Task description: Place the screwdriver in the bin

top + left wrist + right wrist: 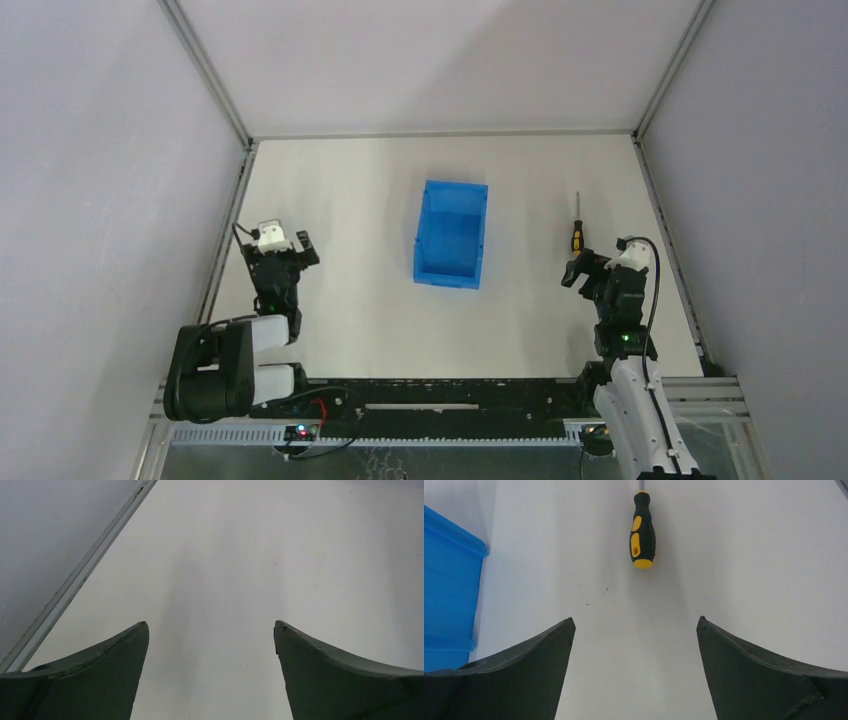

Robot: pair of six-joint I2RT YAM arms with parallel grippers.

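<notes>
The screwdriver [577, 230] lies flat on the white table right of the bin, shaft pointing away, black-and-yellow handle [642, 532] toward me. The bright blue open-top bin [452, 233] stands mid-table; its wall [449, 590] shows at the left of the right wrist view. My right gripper [585, 265] hovers just short of the handle, open, with only bare table between its fingers [534, 670]. My left gripper [293, 243] is far left of the bin, open and empty [211, 625].
Grey enclosure walls ring the table. A metal frame rail [80, 575] runs along the left edge near my left gripper, and another [665, 230] lines the right edge beside the screwdriver. The arm bases sit on a black rail [450, 395] at the front.
</notes>
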